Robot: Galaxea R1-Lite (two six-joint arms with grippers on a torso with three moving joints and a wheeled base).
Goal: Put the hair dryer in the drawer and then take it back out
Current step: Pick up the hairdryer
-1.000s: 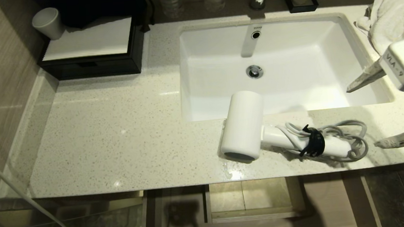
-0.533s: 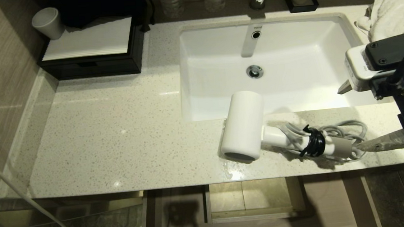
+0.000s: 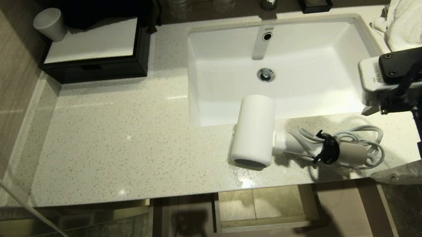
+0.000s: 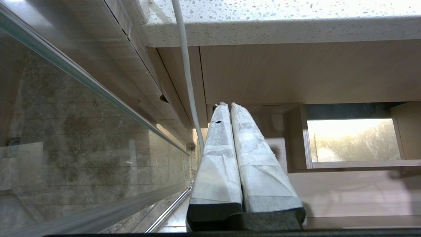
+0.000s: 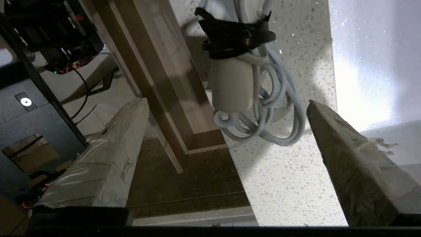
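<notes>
Hair dryer (image 3: 257, 131), white with a thick smooth barrel and slim handle, lies on the speckled stone bench (image 3: 122, 140), unheld. Right tool (image 5: 227, 125), tape-wrapped fingers wide apart, hovers beyond the handle's end, one finger past the bench's front edge, the other over the bench. Handle runs along that edge toward the tool; barrel lies crosswise, its far end overhanging the white sink (image 3: 303, 51). Grey cord (image 3: 364, 148) loops at the handle's end. Light wood drawer (image 3: 263, 208) stands open below. Left tool (image 4: 230, 154), fingers together, hangs in front of the bench.
</notes>
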